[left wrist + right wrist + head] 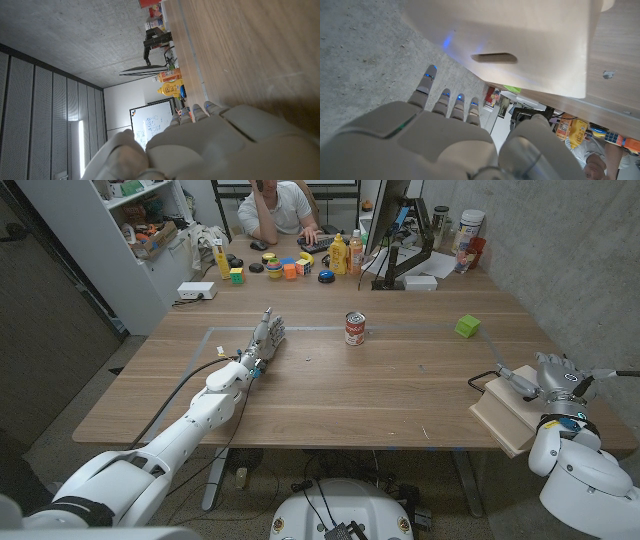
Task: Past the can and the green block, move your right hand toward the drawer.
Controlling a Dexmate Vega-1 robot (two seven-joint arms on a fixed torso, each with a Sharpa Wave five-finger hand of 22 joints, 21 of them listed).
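A red-and-white can (355,328) stands upright near the middle of the table (400,395). A small green block (467,326) lies to its right, farther back. The drawer (503,412) is a pale wooden box at the table's right edge; its front with a black bar handle (493,58) faces left, away from my right hand (435,132). In the head view my right hand (556,377) hovers at the drawer's right end, fingers apart, holding nothing. My left hand (266,338) reaches over the table left of the can, fingers stretched out and empty; its back (210,145) is seen close up.
Along the far edge stand bottles (346,254), small coloured toys (283,269), a monitor stand (405,260) and cups (468,232). A white box (197,291) sits at the back left. A person (280,210) sits behind the table. A concrete wall runs along the right.
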